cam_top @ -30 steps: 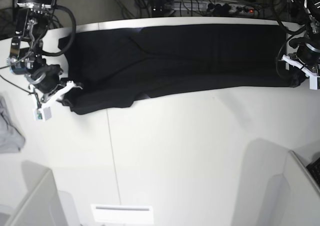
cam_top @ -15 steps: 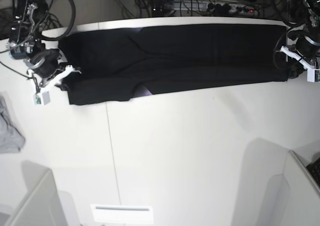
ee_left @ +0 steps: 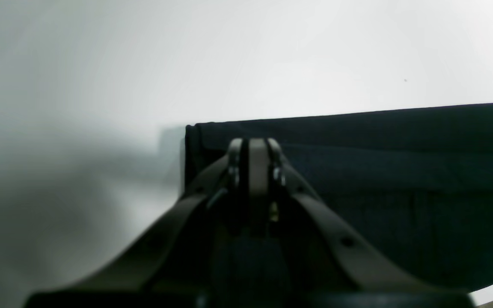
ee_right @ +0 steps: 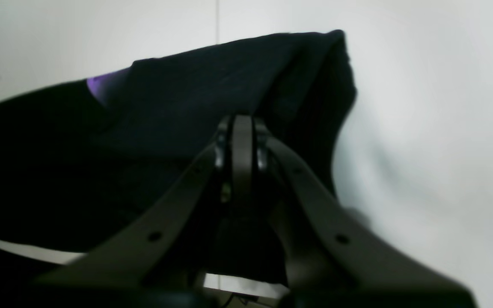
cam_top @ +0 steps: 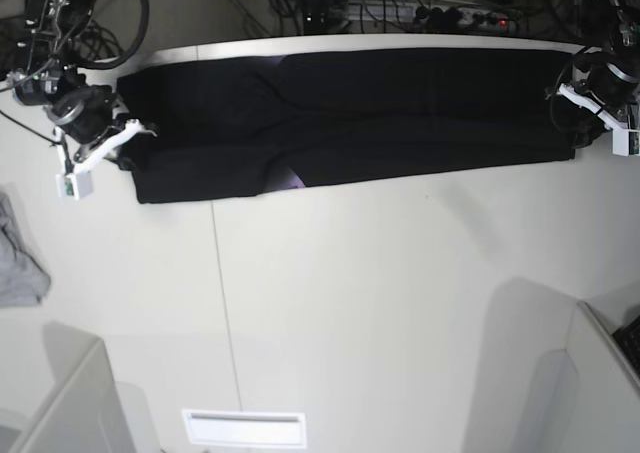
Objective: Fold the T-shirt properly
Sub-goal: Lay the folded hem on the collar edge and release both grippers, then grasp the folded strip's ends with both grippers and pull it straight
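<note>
Between the two grippers, the T-shirt [cam_top: 350, 118] lies stretched in a long dark band across the far side of the table [cam_top: 380, 303]. Left gripper [cam_top: 583, 113], jaws clamped on one end; right gripper [cam_top: 128, 143], pinching the other. One lengthwise fold looks done, a sliver of purple print [cam_top: 292, 181] peeking out. Crosswise folds remain, I'd say.

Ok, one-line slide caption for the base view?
Both grippers, left and right, shut on opposite ends of the black T-shirt, stretched along the table.
</note>
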Tool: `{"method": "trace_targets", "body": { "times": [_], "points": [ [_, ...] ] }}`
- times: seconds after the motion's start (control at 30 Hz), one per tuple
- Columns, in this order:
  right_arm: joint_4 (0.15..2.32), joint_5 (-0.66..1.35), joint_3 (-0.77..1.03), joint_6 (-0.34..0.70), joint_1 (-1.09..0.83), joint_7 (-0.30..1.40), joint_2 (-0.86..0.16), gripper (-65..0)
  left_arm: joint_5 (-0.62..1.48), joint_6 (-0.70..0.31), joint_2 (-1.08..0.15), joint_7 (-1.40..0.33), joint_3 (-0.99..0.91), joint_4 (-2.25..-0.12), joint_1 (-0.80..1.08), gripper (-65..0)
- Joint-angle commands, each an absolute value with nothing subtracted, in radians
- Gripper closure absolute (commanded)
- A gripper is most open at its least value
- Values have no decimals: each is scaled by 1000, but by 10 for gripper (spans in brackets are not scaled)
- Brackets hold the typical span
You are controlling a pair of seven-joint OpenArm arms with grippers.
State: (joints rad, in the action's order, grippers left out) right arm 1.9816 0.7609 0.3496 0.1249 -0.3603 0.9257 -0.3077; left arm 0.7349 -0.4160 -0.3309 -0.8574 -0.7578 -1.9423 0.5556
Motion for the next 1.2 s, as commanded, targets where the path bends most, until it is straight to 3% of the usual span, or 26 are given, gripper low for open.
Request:
{"method": "trace_targets", "body": {
  "times": [0.0, 1.07, 1.1, 1.17],
  "points": [
    [2002, 780, 366, 130, -361, 912, -323, 0, 745, -415, -349, -837, -769, -1959, 573, 0],
    [1951, 779, 381, 130, -371, 1001, -321, 0, 745, -414, -358, -835, -768, -1942, 650, 0],
    [1951, 779, 381, 130, -371, 1001, -321, -21, 745, -414, -358, -835, -768, -1942, 650, 0],
    [1951, 779, 381, 130, -383, 1000, -321, -125, 745, -414, -358, -835, -768, -1942, 648, -25]
  ]
}}
